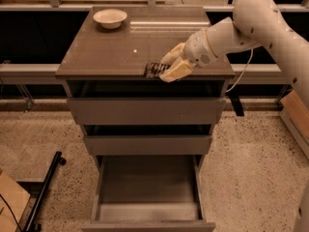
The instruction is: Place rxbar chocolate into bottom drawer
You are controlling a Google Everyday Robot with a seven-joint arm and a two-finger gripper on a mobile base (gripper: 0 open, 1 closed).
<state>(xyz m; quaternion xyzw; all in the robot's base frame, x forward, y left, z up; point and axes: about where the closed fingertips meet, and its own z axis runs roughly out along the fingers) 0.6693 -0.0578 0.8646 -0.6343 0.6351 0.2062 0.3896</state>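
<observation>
Cream two-finger hand point(170, 67) grips black-wrapped rxbar chocolate point(153, 70) at brown counter's point(106, 52) front edge | deep grey-brown bottom drawer point(149, 185) open below counter | risk: thin pinch slips, bar misses drawer.

Lab w/ speckled floor point(251, 144); gripper point(164, 67) over cabinet point(106, 52) front.

I count one cabinet point(106, 57) with three drawers point(147, 111). I see one bowl point(110, 18), one snack bar point(152, 70), and one gripper point(164, 70) pinching that bar at the cabinet top's front edge.
</observation>
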